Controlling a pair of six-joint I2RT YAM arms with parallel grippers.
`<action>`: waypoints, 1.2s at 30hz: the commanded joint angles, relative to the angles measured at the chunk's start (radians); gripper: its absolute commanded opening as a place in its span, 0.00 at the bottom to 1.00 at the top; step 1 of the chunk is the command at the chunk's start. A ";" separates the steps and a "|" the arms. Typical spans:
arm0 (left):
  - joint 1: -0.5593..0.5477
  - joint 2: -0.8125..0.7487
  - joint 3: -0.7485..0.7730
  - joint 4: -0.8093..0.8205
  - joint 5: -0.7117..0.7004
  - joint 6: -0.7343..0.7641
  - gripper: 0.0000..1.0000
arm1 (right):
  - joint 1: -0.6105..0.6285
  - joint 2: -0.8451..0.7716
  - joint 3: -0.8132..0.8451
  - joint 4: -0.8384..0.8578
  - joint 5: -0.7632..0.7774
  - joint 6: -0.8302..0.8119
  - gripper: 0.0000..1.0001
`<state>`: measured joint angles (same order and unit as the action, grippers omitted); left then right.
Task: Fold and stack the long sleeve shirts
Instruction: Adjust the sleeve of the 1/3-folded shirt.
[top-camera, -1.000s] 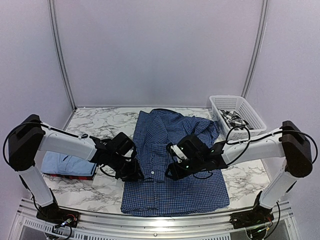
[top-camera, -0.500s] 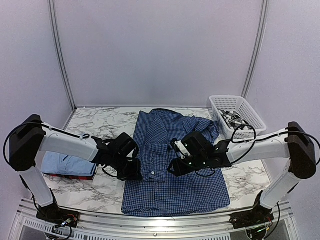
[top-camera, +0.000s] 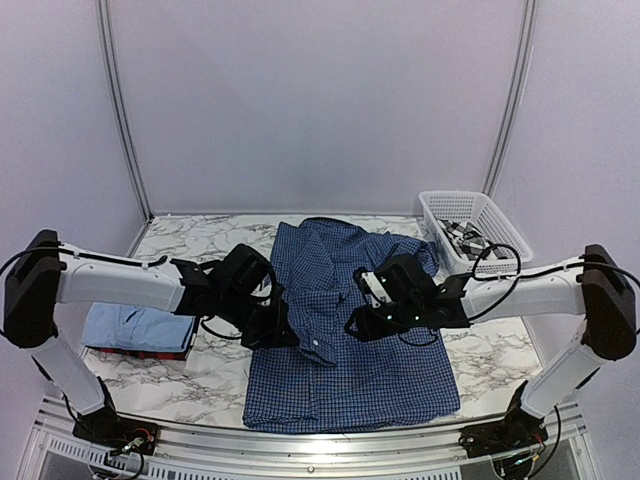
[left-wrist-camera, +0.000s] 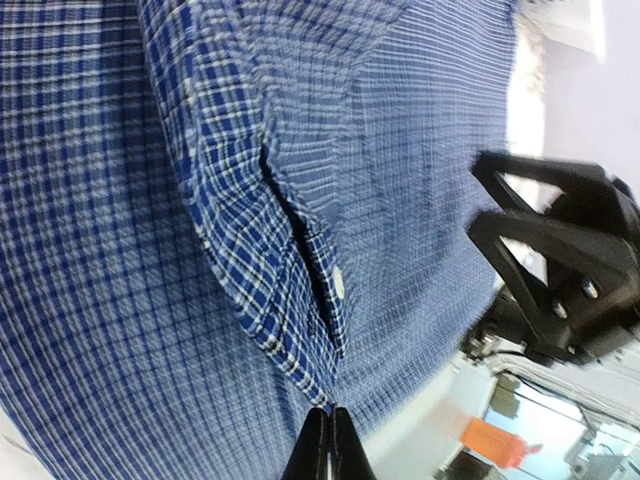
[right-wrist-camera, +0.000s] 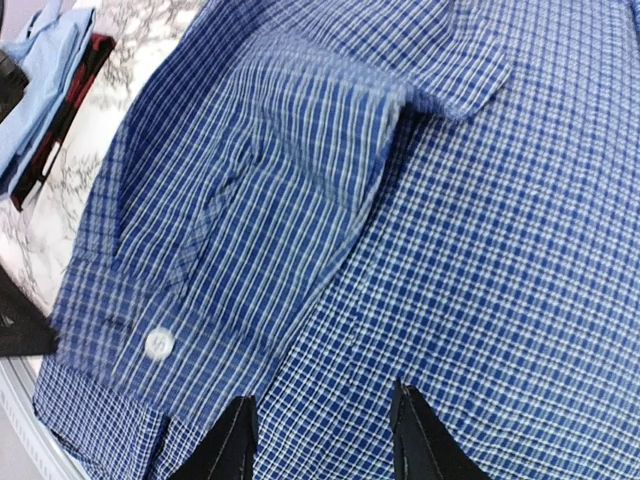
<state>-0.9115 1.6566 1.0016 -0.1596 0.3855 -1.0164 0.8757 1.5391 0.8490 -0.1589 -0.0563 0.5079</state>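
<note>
Navy check shirt (top-camera: 350, 385) lies collar-far on the worktop (top-camera: 200, 250), just left of the basket (top-camera: 470, 203); my left end effector (left-wrist-camera: 322, 440), away from the basket, pinches the sleeve (right-wrist-camera: 250, 220) edge, and the right end effector (right-wrist-camera: 325, 440) hovers open, basket-side of that sleeve.

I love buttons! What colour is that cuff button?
White button on the navy checked shirt; right wrist view shows it best.
</note>
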 joint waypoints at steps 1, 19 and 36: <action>0.004 -0.079 0.004 -0.053 0.119 -0.022 0.00 | -0.030 -0.038 0.008 -0.010 0.020 0.001 0.42; 0.077 -0.119 -0.152 -0.258 0.097 0.143 0.00 | -0.044 -0.031 0.013 -0.010 0.018 -0.003 0.41; 0.096 -0.117 -0.166 -0.318 0.161 0.209 0.00 | -0.045 -0.035 0.022 -0.028 0.027 0.002 0.41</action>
<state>-0.8211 1.5375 0.8551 -0.4309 0.5026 -0.8322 0.8371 1.5188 0.8490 -0.1768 -0.0414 0.5049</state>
